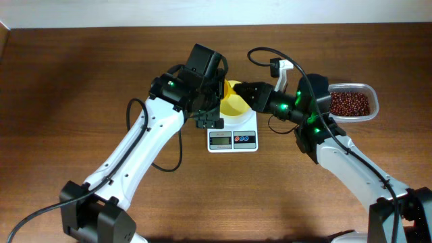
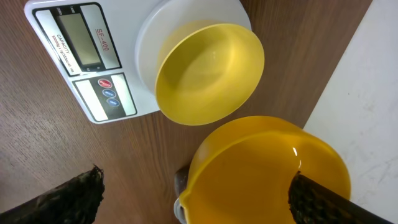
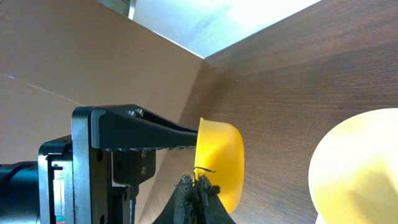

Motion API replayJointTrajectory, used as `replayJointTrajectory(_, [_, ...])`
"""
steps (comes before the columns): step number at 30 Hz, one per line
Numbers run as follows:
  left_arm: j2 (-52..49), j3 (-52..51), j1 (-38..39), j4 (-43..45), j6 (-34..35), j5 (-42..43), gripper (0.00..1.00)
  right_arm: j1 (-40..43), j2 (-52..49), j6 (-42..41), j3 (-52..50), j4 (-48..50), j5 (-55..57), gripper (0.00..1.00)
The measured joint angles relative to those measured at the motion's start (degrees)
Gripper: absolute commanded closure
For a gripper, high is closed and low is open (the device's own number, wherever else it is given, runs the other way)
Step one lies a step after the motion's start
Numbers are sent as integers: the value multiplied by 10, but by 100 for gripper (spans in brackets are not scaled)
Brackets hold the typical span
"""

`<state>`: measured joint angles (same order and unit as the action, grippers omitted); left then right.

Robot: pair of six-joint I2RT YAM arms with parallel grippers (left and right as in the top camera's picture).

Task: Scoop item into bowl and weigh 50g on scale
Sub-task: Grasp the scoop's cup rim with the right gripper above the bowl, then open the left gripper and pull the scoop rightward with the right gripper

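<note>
A: Surface first, overhead view?

B: Brown wood table [image 1: 81,81], pale strip along the far edge. Both arms reach in twd the middle. White scale [image 1: 233,140] sits at centre, display and btns facing the near edge. Left gripper [image 1: 214,108] hangs over its left side, right gripper [image 1: 248,91] comes in from the right. There's yellow btwn them on the scale, can't split it into parts from up here.

A: And the beans?

B: Beans [image 1: 351,103] are all in the clear tub [image 1: 370,91], well apart to the right, behind the right arm.

A: Left wrist cam?

B: Pale-yellow bowl [image 2: 208,71] sits on the scale's round platform, upright, nothing inside. Just below it in frame is the darker yellow scoop [image 2: 249,168], also no beans in it. Left fingers [image 2: 317,199] are spread wide: one lies over the scoop's inner wall, the other is off to the side over bare wood. Not clamping anything.

A: Right wrist cam?

B: Scoop seen edge-on, off the table. Right fingertips [image 3: 198,196] are pressed tog. at its lower edge, no gap visible, looks like they pinch it. One black finger of the left gripper meets the scoop's rim from the other side. Bowl shows as a pale curve at the right edge of frame, near the scoop but not touching.
</note>
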<state>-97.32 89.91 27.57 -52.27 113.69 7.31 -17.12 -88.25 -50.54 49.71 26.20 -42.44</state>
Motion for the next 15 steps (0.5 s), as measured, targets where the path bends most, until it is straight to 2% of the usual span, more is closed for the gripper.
replayJointTrajectory(7, [0, 0, 0, -2, -8, 20, 1, 0, 0, 22, 0, -17, 6, 96])
replayJointTrajectory(13, [12, 0, -2, -6, -84, 30, 1, 1, 0, 69, 0, -55, 21, 96])
replayJointTrajectory(15, [34, 0, -10, -34, -113, 21, 1, 6, 0, 90, 0, -65, 21, 96])
